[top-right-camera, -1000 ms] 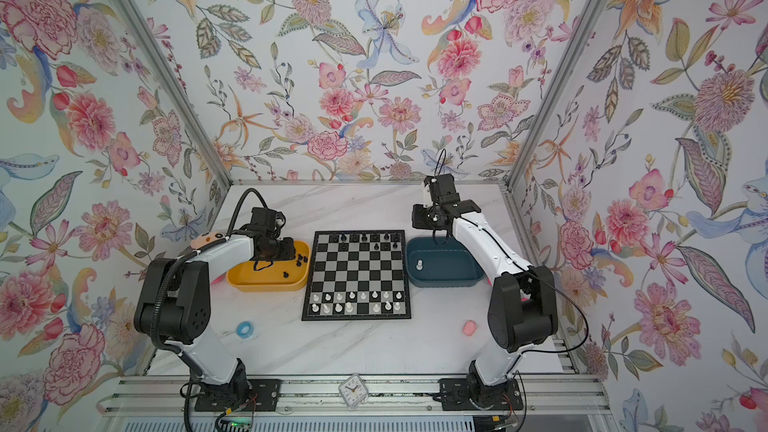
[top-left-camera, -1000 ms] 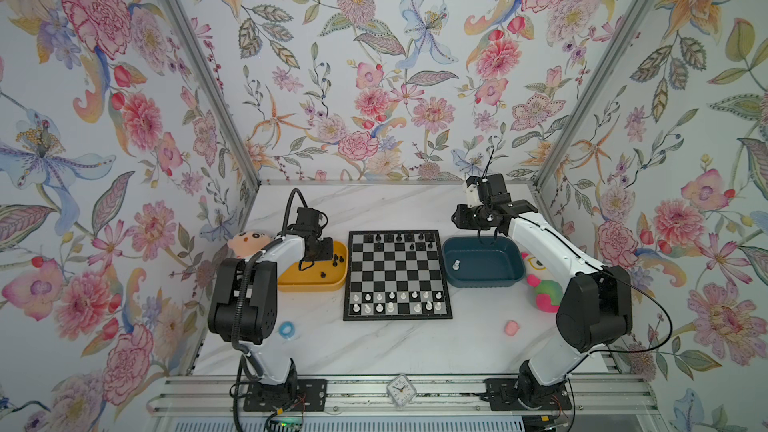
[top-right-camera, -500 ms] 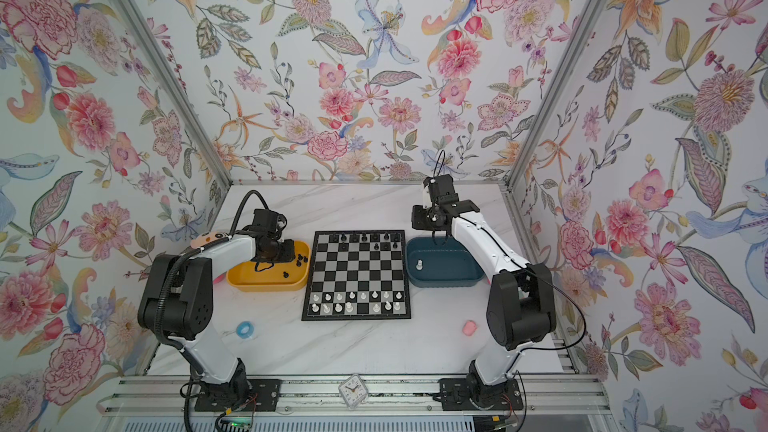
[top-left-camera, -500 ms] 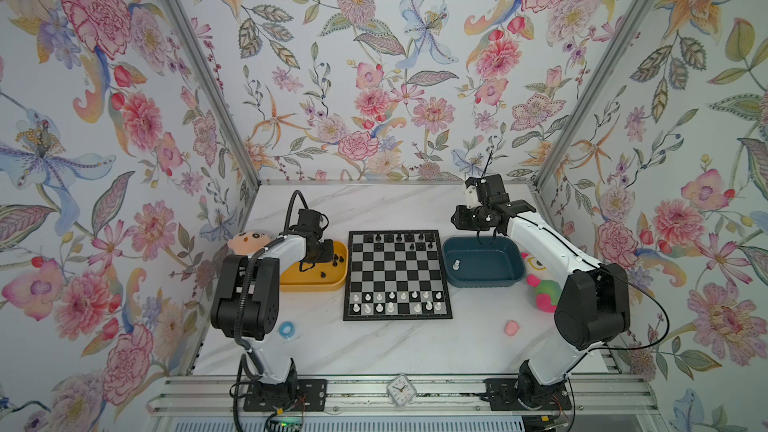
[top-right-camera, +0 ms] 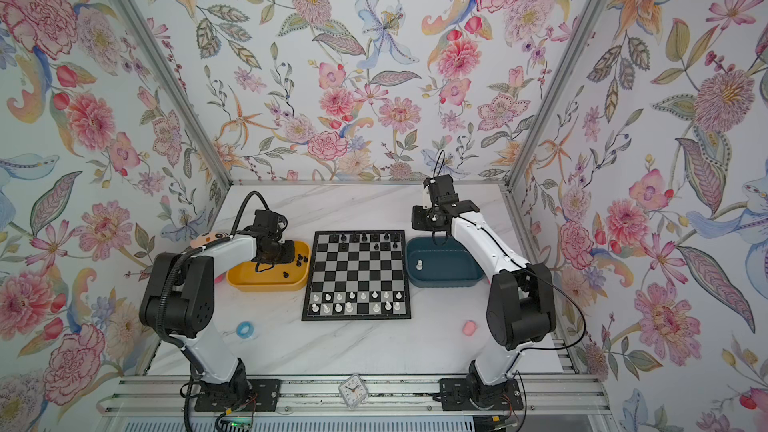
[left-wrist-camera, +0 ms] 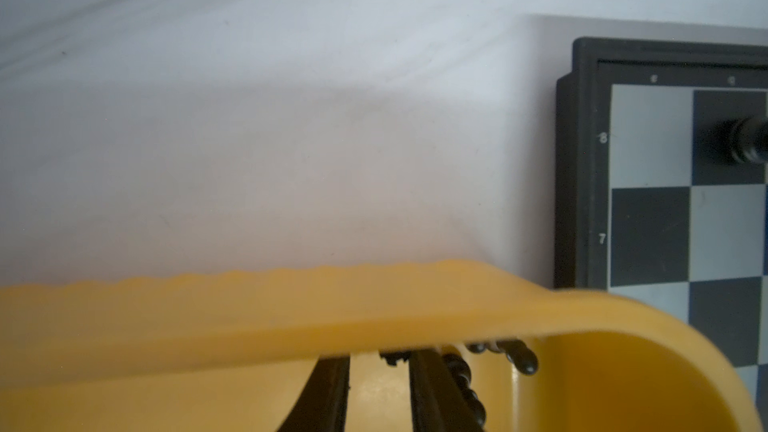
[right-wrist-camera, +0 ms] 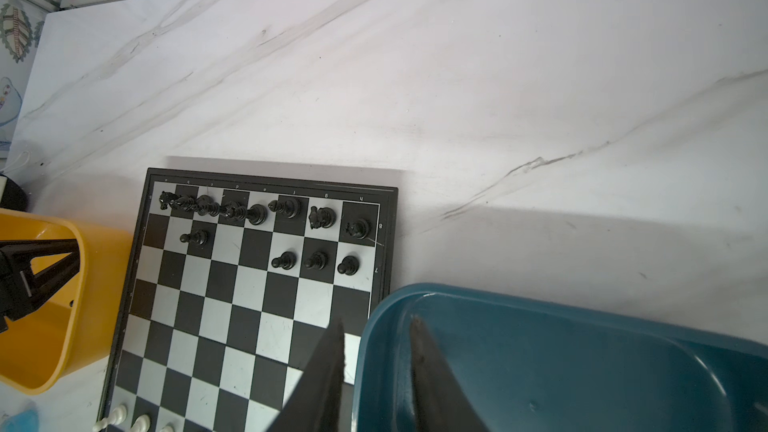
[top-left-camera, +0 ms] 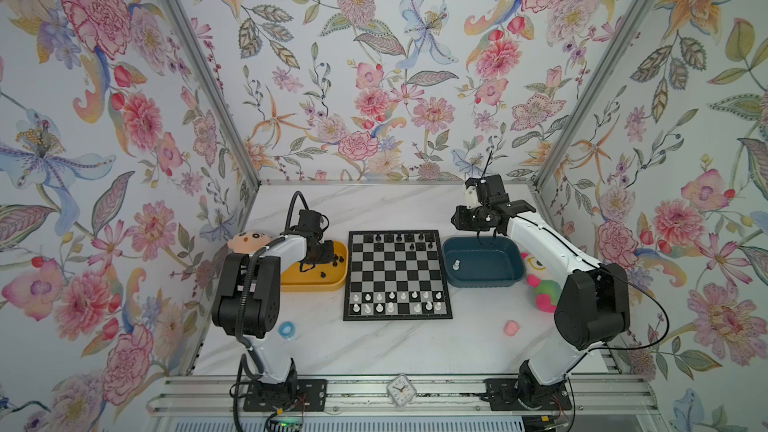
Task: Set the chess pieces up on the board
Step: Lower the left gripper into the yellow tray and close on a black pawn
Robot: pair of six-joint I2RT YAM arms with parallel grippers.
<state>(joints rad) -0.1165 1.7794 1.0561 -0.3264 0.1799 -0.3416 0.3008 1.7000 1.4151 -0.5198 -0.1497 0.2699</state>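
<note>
Both top views: the board [top-left-camera: 397,276] sits dead centre. The white rows along its lower edge look nearly full, while the black side up top has gaps. Left of it, the left gripper [top-left-camera: 326,258] is down in the yellow tray [top-left-camera: 311,286], just beside the loose black pieces [top-left-camera: 336,261]. On the right, the right gripper [top-left-camera: 486,241] hovers over the blue tray [top-left-camera: 482,282], which has one white piece [top-left-camera: 456,264] sitting in it.

Left wrist: the fingers [left-wrist-camera: 330,392] are narrowly apart with the tips hidden behind the tray rim, so I can't tell if they've got a piece. I'd pinch just one, low on its body, then lift straight up.

Right wrist: the fingers [right-wrist-camera: 328,367] are apart over the blue tray's rim, with nothing between them.
</note>
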